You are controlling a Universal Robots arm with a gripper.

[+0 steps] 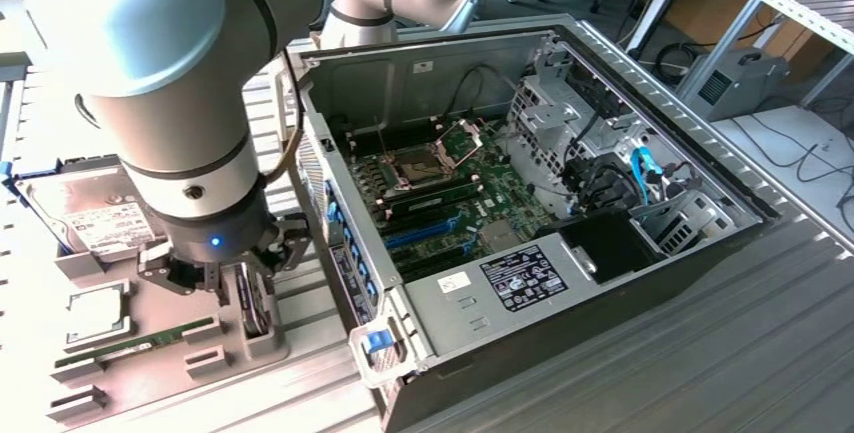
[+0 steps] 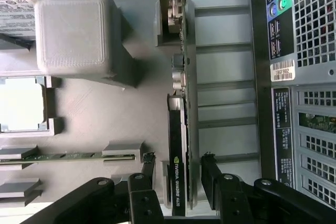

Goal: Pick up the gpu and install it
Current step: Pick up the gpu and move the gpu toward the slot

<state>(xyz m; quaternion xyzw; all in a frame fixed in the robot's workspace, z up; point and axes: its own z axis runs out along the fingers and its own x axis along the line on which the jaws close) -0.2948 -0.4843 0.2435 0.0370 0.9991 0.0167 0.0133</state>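
Two black fingers (image 2: 148, 162) of the gripper (image 2: 178, 157) stand spread wide, one on each side of the gpu (image 2: 177, 129), pinching nothing; a strip of grey shows between the card and the finger on its memory-stick side, and the other finger stands just beside it. The gpu is a thin black card seen edge-on, with a small green logo and pale lettering along its narrow edge, and silver metal connectors at its far end. It stands upright on its long edge in a slot of the grey holder (image 2: 105, 124), outside the computer case (image 1: 441, 303) and just beside the case's perforated rear panel (image 2: 310, 35). In the exterior view the gripper (image 1: 200, 275) hangs low over the holder, at the exterior view's left of the open case, with the gpu (image 1: 256, 303) a dark slab below it. A slim green memory stick (image 1: 140, 341) lies near, and a silver hard drive (image 1: 100, 218) sits farther back
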